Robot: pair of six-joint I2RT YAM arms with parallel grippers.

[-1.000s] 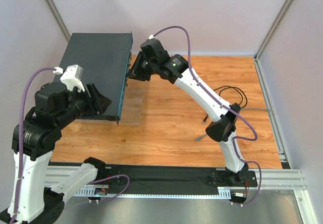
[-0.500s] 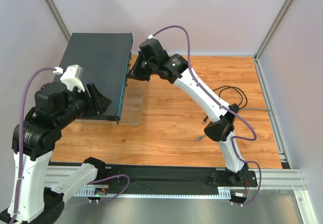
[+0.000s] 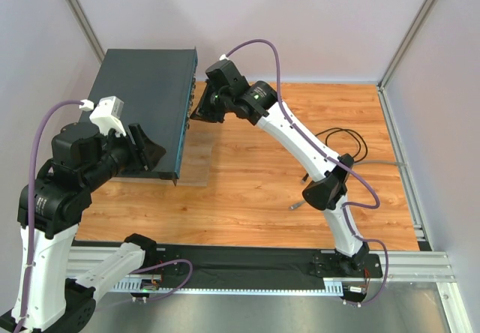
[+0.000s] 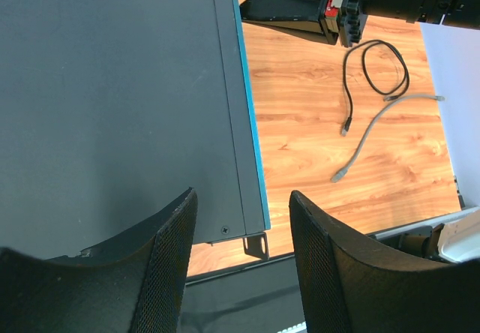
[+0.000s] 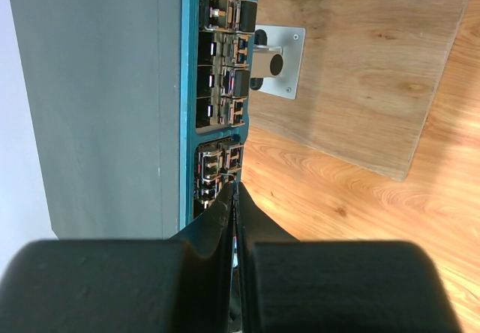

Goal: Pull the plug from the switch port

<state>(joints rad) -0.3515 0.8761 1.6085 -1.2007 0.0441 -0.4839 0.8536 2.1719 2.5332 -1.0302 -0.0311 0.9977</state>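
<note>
The switch (image 3: 142,100) is a flat dark grey-teal box at the back left, raised well above a clear plate. Its thin front face (image 5: 217,108) carries rows of small sockets. My right gripper (image 3: 199,112) is shut, and its tips (image 5: 235,196) touch the lower sockets of that face. A thin sliver shows between the pads; I cannot tell what it is. No plug shows clearly in the sockets. My left gripper (image 4: 240,273) is open and empty above the switch's near corner (image 4: 247,228); it also shows in the top view (image 3: 146,153).
A black cable (image 3: 341,138) and a grey cable (image 4: 375,127) lie loose on the wooden table to the right. A clear plate (image 5: 352,70) and a metal bracket (image 5: 279,61) sit beside the switch's front. Walls close in the back and both sides.
My right gripper has barely moved. The left arm has not moved.
</note>
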